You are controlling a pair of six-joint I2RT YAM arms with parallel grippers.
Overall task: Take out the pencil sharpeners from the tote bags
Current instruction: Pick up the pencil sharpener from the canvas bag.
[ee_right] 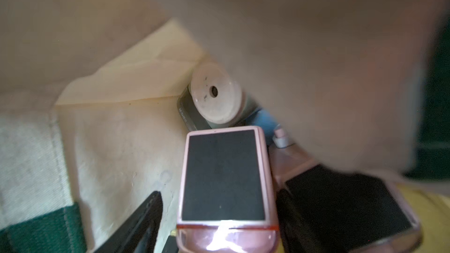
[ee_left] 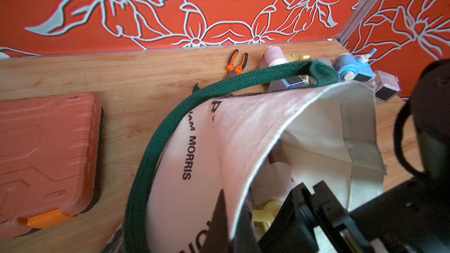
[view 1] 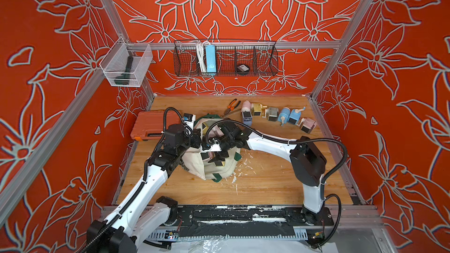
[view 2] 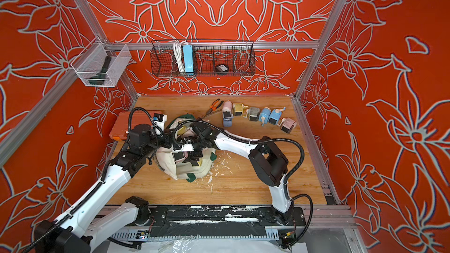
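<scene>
The floppy cream canvas tote (view 1: 193, 166), with woven green straps (ee_left: 155, 147), slumps mid-table (view 1: 267, 186). The left gripper (view 1: 197, 142) pinches its rim, fingers together on the cloth. Inside, the right gripper (ee_right: 219, 193) straddles a glossy, boxy pink sharpener (ee_right: 222, 171), fingers apart, with a gap on one side. A grey sharpener (ee_right: 193, 115) lies deeper. A row of sharpeners (view 1: 277, 116) lines the far edge beside pliers (view 1: 231, 107). A ribbed case (view 1: 151, 125) sits by the left arm. The near planks are open.

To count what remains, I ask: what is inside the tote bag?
Inside the tote bag, two pink sharpeners, a grey-green one with a white round face, a blue one and two yellow ones show. Anything beneath them is hidden by canvas.
</scene>
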